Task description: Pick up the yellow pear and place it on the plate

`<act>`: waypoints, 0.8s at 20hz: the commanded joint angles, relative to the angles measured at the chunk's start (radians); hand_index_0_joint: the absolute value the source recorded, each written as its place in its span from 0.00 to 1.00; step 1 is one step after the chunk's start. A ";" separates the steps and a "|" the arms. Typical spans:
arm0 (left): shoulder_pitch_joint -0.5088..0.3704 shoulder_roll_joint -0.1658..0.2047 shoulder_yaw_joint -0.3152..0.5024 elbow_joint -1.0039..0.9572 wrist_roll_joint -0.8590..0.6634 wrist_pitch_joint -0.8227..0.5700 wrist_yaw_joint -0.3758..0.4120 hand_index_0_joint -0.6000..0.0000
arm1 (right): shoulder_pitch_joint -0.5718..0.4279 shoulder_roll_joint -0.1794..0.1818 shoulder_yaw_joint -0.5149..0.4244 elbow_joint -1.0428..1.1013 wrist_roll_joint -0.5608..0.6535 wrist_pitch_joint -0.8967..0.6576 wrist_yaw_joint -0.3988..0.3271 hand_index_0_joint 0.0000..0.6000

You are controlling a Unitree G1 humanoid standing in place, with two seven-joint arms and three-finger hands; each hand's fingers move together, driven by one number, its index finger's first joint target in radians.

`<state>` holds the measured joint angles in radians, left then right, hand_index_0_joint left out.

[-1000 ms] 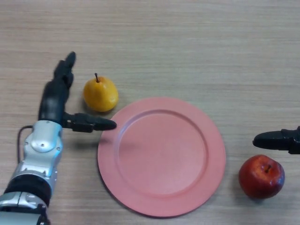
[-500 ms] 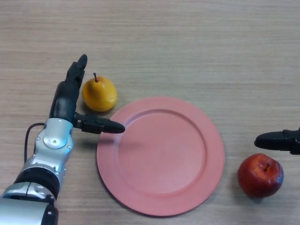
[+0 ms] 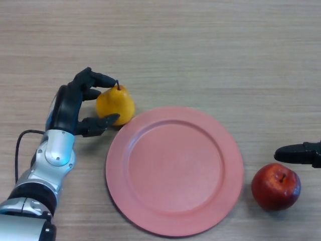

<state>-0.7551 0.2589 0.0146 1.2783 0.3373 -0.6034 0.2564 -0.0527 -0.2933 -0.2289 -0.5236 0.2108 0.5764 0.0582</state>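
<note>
The yellow pear (image 3: 117,104) stands on the wooden table just off the upper-left rim of the pink plate (image 3: 135,201). My left hand (image 3: 70,106) is wrapped round it from the left: the fingers (image 3: 98,79) curl over its top by the stem and the thumb (image 3: 100,123) presses in under its near side. The plate holds nothing. Only a fingertip of my right hand (image 3: 299,152) shows at the right edge, away from the pear.
A red apple (image 3: 276,186) sits on the table to the right of the plate, just below my right hand.
My left hand's fingers went from straight beside the pear to curled round it, thumb drawn back from the plate rim. The pear has shifted a little right, towards the plate.
</note>
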 commanded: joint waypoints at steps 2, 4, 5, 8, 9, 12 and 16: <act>-0.042 0.072 0.033 -0.070 -0.008 -0.072 0.008 0.00 | -0.033 -0.029 -0.055 -0.077 0.010 -0.114 0.001 0.00; -0.044 0.090 0.047 -0.092 -0.014 -0.072 0.048 0.00 | -0.033 -0.025 -0.055 -0.091 0.021 -0.095 -0.001 0.00; -0.041 0.100 0.042 -0.108 -0.011 -0.055 0.041 0.00 | -0.035 -0.023 -0.057 -0.096 0.031 -0.084 -0.001 0.00; -0.035 0.106 0.090 -0.187 -0.118 -0.009 -0.027 0.00 | -0.036 -0.020 -0.047 -0.102 0.034 -0.074 -0.008 0.00; -0.015 0.105 0.092 -0.256 -0.154 0.025 -0.061 0.00 | -0.035 -0.022 -0.043 -0.103 0.032 -0.073 -0.007 0.00; 0.073 0.067 0.075 -0.518 -0.232 0.154 -0.142 0.00 | -0.038 -0.015 -0.039 -0.099 0.034 -0.081 -0.010 0.00; 0.249 0.001 0.046 -1.034 -0.443 0.514 -0.263 0.00 | -0.036 -0.018 -0.046 -0.101 0.050 -0.078 -0.008 0.00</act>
<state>-0.4504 0.2271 0.0190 0.2595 -0.1072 0.0232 -0.0168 -0.0539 -0.2773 -0.2223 -0.5638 0.2252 0.5998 0.0573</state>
